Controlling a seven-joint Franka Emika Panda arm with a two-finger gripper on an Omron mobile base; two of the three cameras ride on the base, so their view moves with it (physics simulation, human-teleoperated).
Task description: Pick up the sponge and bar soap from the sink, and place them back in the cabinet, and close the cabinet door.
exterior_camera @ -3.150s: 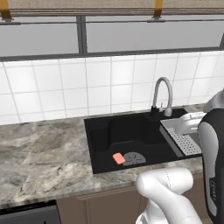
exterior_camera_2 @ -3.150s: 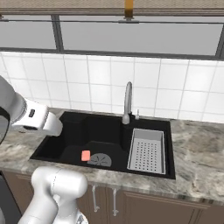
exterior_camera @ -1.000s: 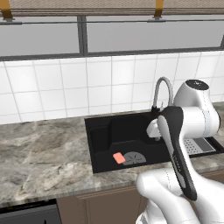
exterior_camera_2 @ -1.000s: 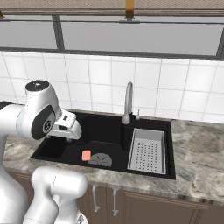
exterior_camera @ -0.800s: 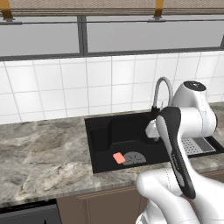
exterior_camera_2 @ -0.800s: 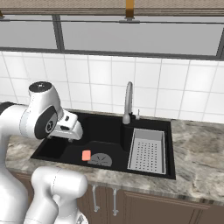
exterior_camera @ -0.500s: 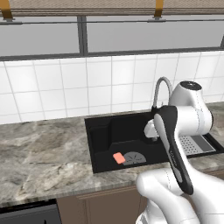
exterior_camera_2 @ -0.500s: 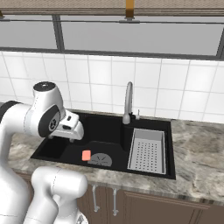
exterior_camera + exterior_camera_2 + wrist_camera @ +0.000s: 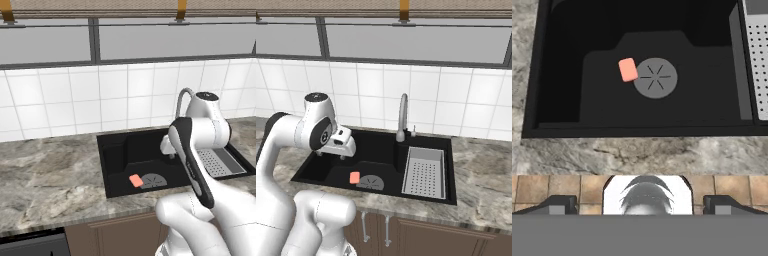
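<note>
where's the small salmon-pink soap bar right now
The small salmon-pink soap bar lies flat on the black sink basin floor, touching the left edge of the round grey drain.

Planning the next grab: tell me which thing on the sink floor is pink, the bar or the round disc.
The bar soap is the pink one, a small rounded rectangle at the edge of the grey round drain in the black sink.

Grey perforated tray (image 9: 424,172) beside white tiles (image 9: 381,95)

The arm hides part of the sink (image 9: 112,165) — perhaps its right half.
</note>
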